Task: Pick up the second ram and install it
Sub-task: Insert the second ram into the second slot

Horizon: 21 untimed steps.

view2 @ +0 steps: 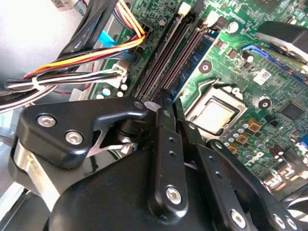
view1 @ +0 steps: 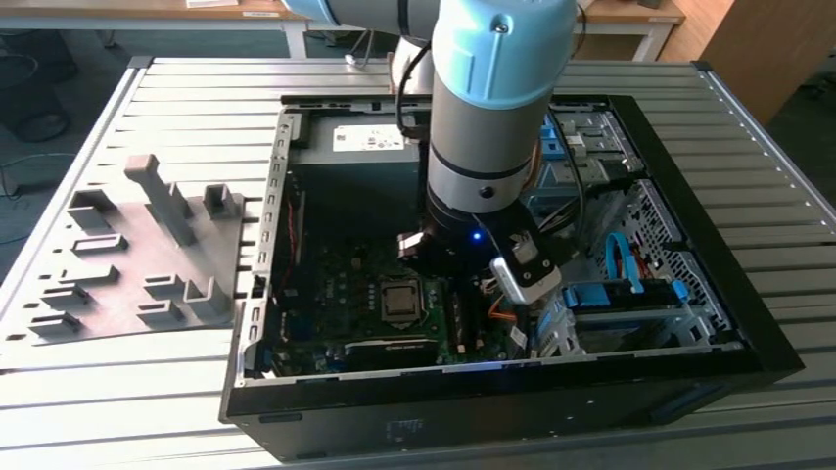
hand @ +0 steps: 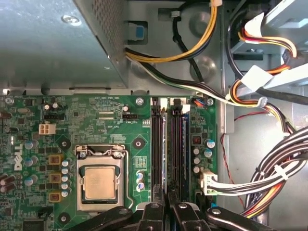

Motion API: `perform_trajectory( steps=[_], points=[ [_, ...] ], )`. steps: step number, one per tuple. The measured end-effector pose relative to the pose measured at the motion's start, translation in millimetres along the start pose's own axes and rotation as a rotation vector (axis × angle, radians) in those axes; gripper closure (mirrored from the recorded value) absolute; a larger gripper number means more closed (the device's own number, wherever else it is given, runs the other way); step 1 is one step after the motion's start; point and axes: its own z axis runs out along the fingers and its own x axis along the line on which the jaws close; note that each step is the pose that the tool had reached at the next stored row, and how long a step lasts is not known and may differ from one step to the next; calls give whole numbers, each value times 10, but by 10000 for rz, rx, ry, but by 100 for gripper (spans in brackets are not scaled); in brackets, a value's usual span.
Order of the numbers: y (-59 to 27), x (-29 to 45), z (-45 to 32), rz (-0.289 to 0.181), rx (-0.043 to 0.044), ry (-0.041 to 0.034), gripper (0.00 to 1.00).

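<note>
End effector: down inside the open computer case, directly over the memory slots; in both wrist views its black fingers are drawn close together around the top edge of a thin strip, so it is gripping the second ram.
Second ram: upright between the fingers, standing in line with the memory slots just beside the processor socket; whether it is fully seated cannot be told.
Other memory strip: a blue-edged board standing in the neighbouring slot, on the side of the second ram away from the processor socket.
Memory slots: long dark parallel channels with pale latches at the far end — they run alongside the processor socket.
Processor socket: bare metal-capped chip in a silver frame on the green motherboard, near the end effector.
Cable bundle: black, white, yellow and orange wires, past the slots on the side away from the processor socket, one white plug reaching the board edge.
Power supply: grey metal box beyond the motherboard's far edge.
Computer case: black tower lying open on its side on the slatted metal tabletop.
Grey fixture tray: moulded holder with upright pegs — beside the case, towards the exterior view's left.
</note>
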Motion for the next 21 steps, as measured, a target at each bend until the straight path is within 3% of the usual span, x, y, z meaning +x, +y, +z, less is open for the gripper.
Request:
perform_trajectory(
  steps=[21],
  points=[
    [6, 10, 36, -295, -8, 13, 86]
  ],
)
